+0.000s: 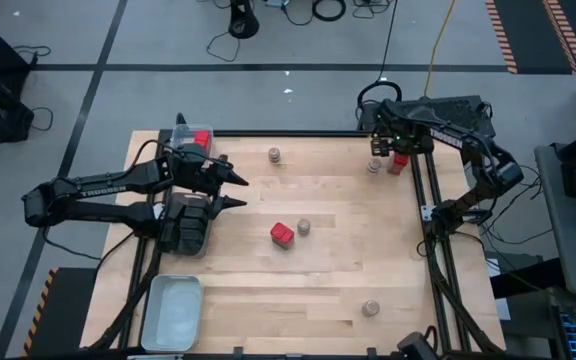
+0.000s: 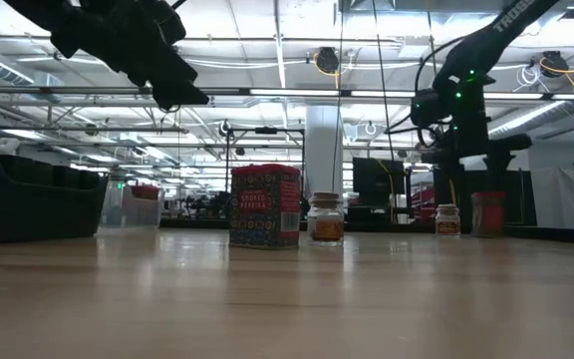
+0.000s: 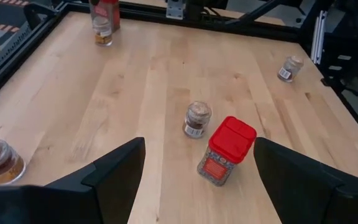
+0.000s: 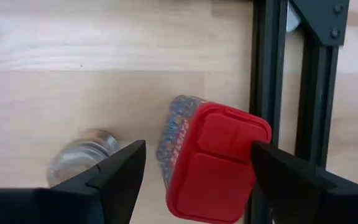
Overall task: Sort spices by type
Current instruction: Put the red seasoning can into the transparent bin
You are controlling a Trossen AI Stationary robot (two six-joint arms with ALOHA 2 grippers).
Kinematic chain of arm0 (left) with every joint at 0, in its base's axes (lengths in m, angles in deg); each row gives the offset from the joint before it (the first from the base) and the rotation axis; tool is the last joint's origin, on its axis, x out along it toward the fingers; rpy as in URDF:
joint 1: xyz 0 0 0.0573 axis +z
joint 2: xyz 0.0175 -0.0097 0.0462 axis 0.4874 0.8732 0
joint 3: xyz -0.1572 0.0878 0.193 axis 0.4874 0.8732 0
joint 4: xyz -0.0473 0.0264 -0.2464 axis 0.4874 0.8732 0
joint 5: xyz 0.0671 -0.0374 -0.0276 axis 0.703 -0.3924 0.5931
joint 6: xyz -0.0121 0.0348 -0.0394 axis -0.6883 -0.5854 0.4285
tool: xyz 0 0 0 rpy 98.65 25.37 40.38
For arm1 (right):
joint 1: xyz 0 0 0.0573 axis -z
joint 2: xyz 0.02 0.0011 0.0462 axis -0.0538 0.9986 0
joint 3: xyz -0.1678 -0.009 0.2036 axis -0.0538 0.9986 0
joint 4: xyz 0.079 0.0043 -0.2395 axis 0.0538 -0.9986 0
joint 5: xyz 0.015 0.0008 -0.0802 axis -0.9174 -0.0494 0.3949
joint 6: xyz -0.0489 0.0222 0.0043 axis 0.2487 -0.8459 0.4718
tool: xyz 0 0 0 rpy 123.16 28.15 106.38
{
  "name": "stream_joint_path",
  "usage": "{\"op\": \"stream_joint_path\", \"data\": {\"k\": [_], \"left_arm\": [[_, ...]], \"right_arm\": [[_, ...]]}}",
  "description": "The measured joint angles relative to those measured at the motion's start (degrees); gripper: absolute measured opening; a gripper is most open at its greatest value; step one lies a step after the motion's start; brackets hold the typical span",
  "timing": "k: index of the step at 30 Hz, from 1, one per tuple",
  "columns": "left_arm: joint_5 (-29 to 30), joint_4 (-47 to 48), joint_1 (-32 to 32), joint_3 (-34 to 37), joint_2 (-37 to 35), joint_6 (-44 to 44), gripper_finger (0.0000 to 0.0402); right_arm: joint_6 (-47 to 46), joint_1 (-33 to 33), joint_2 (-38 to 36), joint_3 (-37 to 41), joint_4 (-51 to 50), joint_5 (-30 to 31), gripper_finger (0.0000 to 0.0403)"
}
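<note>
Broadly: a pale wooden table under a ceiling-lit hall. The right gripper, fingers wide and empty, hangs at the far right corner directly above a red-lidded tin, which stands upright between them, a small jar just beside it. The left gripper, also wide and empty, hovers near the table's left side; a second red tin and jar stand ahead near mid-table.
</note>
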Motion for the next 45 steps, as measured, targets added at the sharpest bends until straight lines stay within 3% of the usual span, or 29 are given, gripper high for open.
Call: {"op": "stream_joint_path", "data": {"k": [15, 20, 29, 38, 45], "left_arm": [[0.1, -0.5, 0.0, 0.0, 0.0, 0.1, 0.0306], [0.2, -0.4, 0.0, 0.0, 0.0, 0.1, 0.0306], [0.3, -0.3, 0.0, 0.0, 0.0, 0.1, 0.0306], [0.3, 0.1, 0.0, 0.0, 0.0, 0.1, 0.0306], [0.3, 0.0, 0.0, 0.0, 0.0, 0.1, 0.0306]], "right_arm": [[1.3, -1.5, -2.5, -2.0, 2.9, -1.1, 0.0274], [0.0, -1.5, -4.9, -2.0, -1.0, 0.4, 0.0274], [1.7, -1.5, -4.9, 2.0, 3.0, -2.9, 0.0274], [2.7, -0.8, -5.1, 5.7, 6.2, -1.2, 0.0274], [3.7, -0.8, -6.4, 5.9, 8.4, -3.2, 0.0274]]}}
